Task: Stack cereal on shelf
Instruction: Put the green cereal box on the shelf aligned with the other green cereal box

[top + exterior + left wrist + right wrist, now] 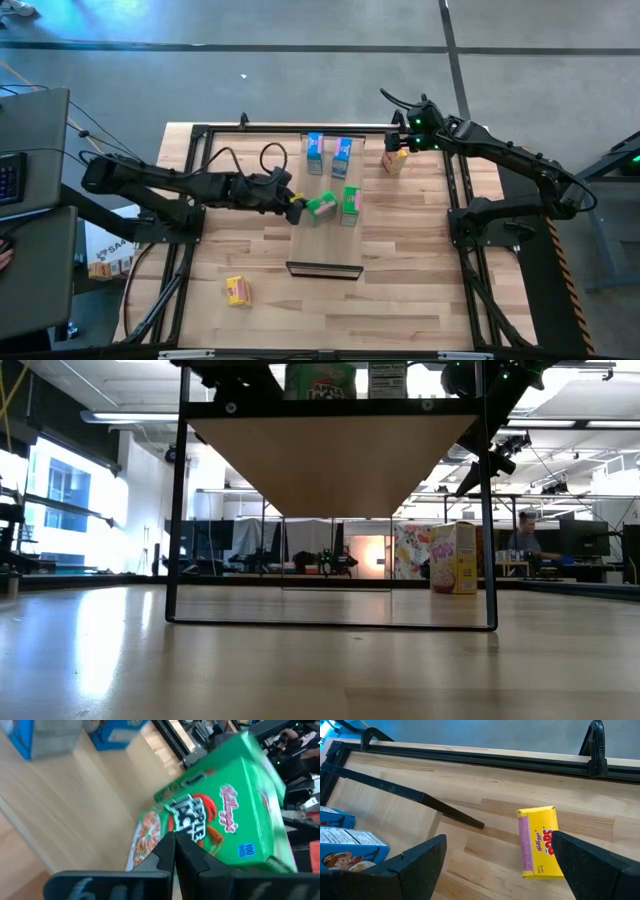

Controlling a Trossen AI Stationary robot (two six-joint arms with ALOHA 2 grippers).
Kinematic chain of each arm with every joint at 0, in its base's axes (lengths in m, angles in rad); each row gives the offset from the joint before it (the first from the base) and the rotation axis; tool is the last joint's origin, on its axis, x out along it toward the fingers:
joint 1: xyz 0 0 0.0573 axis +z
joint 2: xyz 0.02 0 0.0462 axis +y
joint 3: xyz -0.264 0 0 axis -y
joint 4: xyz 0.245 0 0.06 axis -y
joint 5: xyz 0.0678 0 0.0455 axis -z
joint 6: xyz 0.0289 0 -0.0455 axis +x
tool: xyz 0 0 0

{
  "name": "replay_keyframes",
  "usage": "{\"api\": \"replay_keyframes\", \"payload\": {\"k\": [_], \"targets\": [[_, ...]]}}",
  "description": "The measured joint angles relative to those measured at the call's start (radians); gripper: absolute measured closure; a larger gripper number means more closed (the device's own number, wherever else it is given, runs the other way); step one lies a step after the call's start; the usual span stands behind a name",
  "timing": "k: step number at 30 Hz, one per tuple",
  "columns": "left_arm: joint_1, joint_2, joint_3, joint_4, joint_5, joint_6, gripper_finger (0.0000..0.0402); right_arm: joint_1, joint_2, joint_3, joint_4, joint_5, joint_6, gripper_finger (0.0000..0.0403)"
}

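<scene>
On the near part of the tabletop (400,300) one yellow-orange box (238,290) lies flat, well apart from everything else and not yet dealt with. Farther in stands the shelf (326,245), its dark front edge toward the near side. Over its middle the left claw (297,208) has its fingers pinched together on nothing, against a green box (322,206), which leans tilted with its printed front turned sideways. Just beside it a second green box (351,201) stands upright on the shelf.

The main risk appears to sit here. The tilted box is not gripped and sits askew, so if nudged at this angle it would probably topple rather than stand. It is also close enough to the upright green box that a small swing of the arm could knock that one over.

Farther back, two blue boxes (328,152) stand side by side at the shelf's far end; a push along the row might disturb them too.

Beyond the shelf's far right corner, the right claw (400,140) hovers wide open and empty above the other yellow-orange box (538,841), standing upright on the tabletop. A descent slightly off centre could shove that box instead of straddling it.
</scene>
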Motion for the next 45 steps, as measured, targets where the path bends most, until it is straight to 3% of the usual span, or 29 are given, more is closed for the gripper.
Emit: {"api": "replay_keyframes", "payload": {"k": [21, 30, 45], "targets": [[-0.125, 0.000, 0.000, 0.009, -0.031, -0.188, 0.0401, 0.000, 0.000, 0.000, 0.000, 0.001, -0.004, 0.0045], [-0.154, -0.012, 0.000, 0.019, 0.143, -0.205, 0.0401, 0.000, 0.000, 0.000, 0.000, 0.001, -0.001, 0.0045], [-0.147, 0.092, 0.001, 0.147, 0.128, -0.300, 0.0401, 0.000, 0.000, 0.000, 0.000, 0.001, 0.000, 0.0045]]}}
